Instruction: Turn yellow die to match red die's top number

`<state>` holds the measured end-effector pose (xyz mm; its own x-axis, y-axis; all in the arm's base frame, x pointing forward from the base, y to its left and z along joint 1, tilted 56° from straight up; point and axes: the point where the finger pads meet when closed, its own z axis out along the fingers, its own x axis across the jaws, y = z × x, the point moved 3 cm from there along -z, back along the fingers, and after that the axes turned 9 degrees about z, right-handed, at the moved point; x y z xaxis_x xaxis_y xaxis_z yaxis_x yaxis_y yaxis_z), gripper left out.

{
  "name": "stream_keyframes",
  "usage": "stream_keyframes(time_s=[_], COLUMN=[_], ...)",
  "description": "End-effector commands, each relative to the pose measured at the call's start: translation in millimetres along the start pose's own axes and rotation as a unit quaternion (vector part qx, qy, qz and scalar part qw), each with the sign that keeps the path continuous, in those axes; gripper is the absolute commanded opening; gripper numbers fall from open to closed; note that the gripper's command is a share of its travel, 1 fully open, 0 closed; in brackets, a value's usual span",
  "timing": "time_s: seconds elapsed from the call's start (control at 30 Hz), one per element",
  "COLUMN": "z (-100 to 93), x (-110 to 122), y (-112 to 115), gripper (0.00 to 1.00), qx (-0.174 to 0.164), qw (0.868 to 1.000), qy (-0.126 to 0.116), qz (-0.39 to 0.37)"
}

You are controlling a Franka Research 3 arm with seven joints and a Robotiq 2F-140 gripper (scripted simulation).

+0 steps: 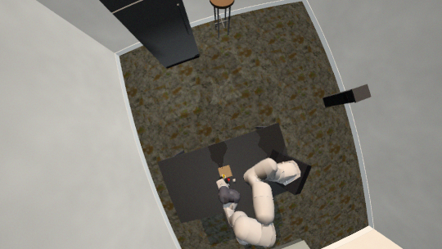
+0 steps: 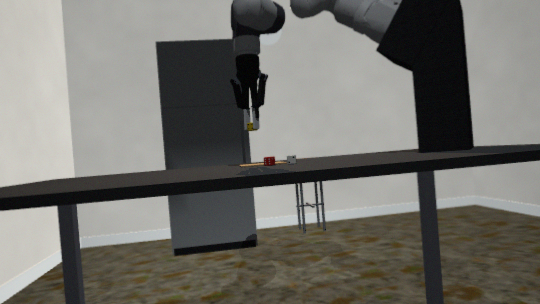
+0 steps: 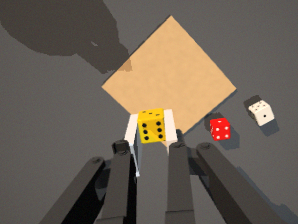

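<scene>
The gripper [image 2: 252, 123] [image 3: 152, 131] is shut on the yellow die [image 2: 250, 127] [image 3: 151, 125] and holds it well above the table. In the wrist view, the die's large face shows six pips; its narrow upper face has a few small pips, hard to count. The tan mat [image 1: 225, 170] [image 2: 248, 165] [image 3: 172, 65] lies flat below, beyond the die in the wrist view. The red die [image 1: 228, 179] [image 2: 269, 161] [image 3: 220, 129] stands on the table beside the mat; its largest visible face in the wrist view shows four pips.
A white die [image 1: 234, 180] [image 2: 291, 159] [image 3: 261, 112] stands on the dark table [image 1: 186, 184] [image 2: 125, 180] [image 3: 50, 125], near the red die and off the mat. The arm's shadow touches the mat's left edge in the wrist view.
</scene>
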<state>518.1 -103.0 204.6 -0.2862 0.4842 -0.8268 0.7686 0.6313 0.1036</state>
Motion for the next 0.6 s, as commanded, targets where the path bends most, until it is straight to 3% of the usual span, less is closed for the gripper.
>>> stream_keyframes(time_s=[0.0, 0.57], z=[4.3, 20.2], x=[5, 20], y=[0, -1], gripper=[0.13, 0.13], qx=[0.001, 0.006], qw=[0.996, 0.978], qy=[0.002, 0.003], qz=[0.087, 0.209])
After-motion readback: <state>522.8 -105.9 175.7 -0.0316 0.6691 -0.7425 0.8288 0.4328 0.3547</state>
